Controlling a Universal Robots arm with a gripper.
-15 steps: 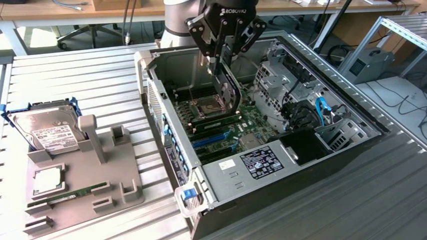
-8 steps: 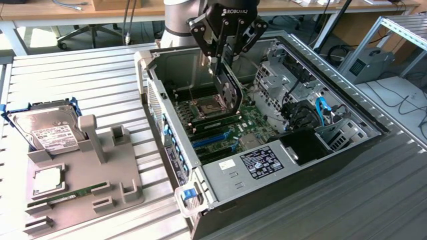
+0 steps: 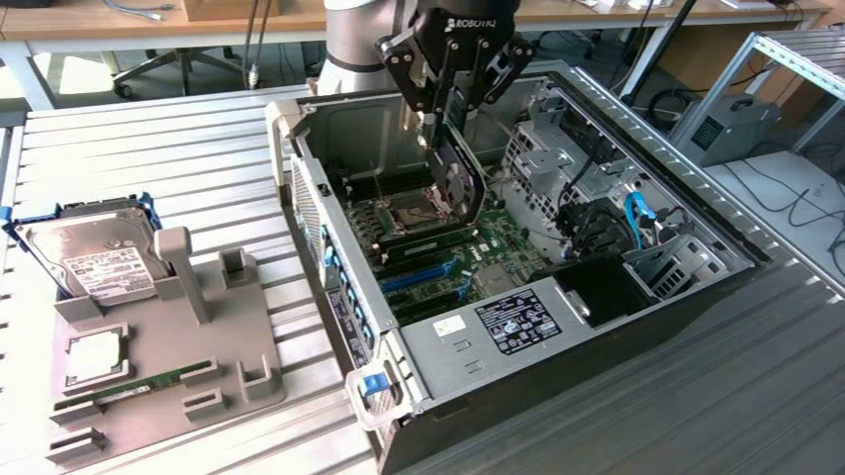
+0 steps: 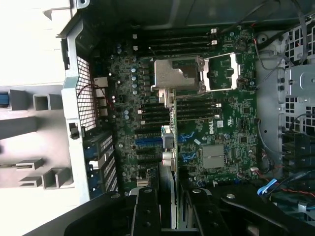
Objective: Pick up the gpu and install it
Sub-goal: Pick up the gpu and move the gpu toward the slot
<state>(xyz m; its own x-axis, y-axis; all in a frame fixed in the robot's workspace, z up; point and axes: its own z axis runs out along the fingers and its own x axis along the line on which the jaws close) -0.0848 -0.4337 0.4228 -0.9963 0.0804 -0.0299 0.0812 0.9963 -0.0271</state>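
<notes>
The gpu (image 3: 456,180) hangs upright over the open computer case (image 3: 436,351), a thin card with a black cooler face, held by its upper edge. My gripper (image 3: 446,111) is shut on it, just above the motherboard's CPU socket area. In the wrist view the gpu (image 4: 172,115) appears edge-on, a narrow green strip with its silver bracket (image 4: 167,147) and connectors toward the case's rear wall. It hovers above the motherboard (image 4: 231,123), near the blue expansion slots (image 4: 147,141). My gripper (image 4: 172,211) clamps the card between its two black fingers (image 4: 146,209).
A grey fixture tray (image 3: 172,346) lies on the slatted table at the exterior view's left, holding a silver hard drive (image 3: 93,255), a square chip (image 3: 93,358) and a memory stick (image 3: 133,392). Drive cages and cables (image 3: 620,213) fill the case's far side.
</notes>
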